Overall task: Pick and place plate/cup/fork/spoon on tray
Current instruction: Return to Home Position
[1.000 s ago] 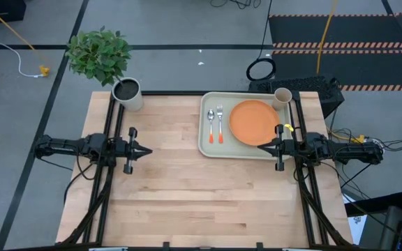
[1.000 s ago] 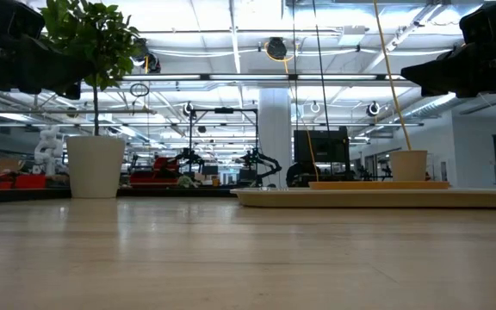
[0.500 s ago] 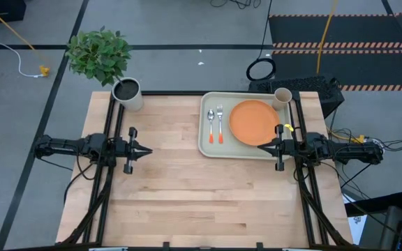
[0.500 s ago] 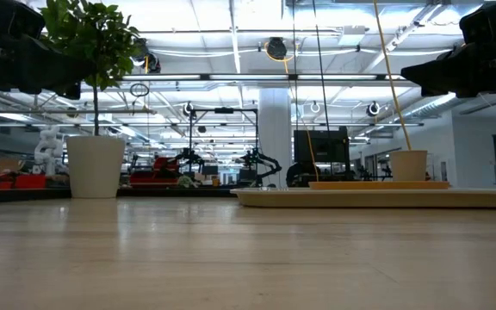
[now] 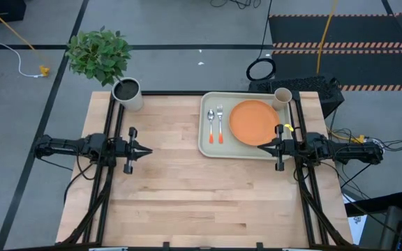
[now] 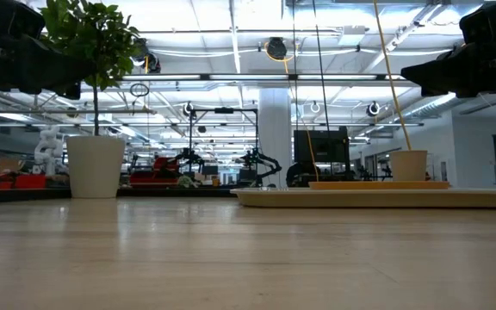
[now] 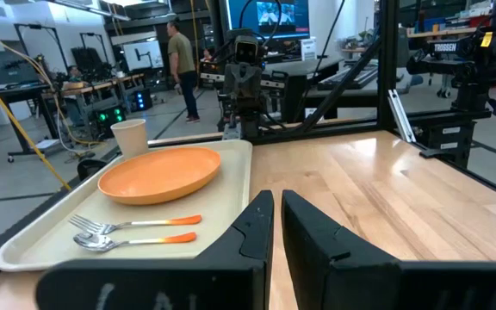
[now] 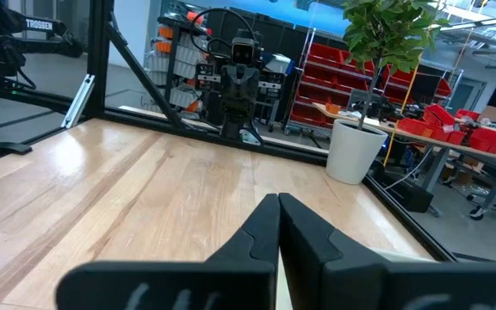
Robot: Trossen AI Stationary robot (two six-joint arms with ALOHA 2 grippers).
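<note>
From the high view, the plate, cup, fork and spoon sit on the tray (image 5: pixel 204 143), which is on the far right part of the table (image 5: pixel 187 188). The plate (image 5: pixel 252 122) takes up the middle of the tray, the cup (image 5: pixel 283 95) stands in the tray's far right corner just beside the plate, and the spoon (image 5: pixel 210 125) and fork (image 5: pixel 220 124) lie side by side in the tray's left strip, spoon nearer the rim, orange handles pointing to the near edge. The right gripper (image 5: pixel 262 146) hovers at the tray's near right corner, fingers pressed together with nothing in them. The left gripper (image 5: pixel 147 150) is well to the left of the tray over bare wood, also pressed together and empty. A potted plant (image 5: pixel 126 92) stands well left of the tray at the table's far edge.

Low view: the tray (image 6: pixel 377 198) shows as a thin slab, with the plate (image 6: pixel 377 184) lying flat on it and the cup (image 6: pixel 408 164) upright past the plate. The plant pot (image 6: pixel 95 165) is way off to the tray's left.

Left wrist view: the left gripper (image 7: pixel 275 226) has only a thin slit between its fingers, holding nothing. Beyond it the tray (image 7: pixel 231 194) carries the plate (image 7: pixel 159 173), cup (image 7: pixel 129 136), fork (image 7: pixel 132 224) and spoon (image 7: pixel 134 241).

Right wrist view: the right gripper (image 8: pixel 278 220) is pinched closed on nothing, with the white pot (image 8: pixel 355 150) far across the table.
</note>
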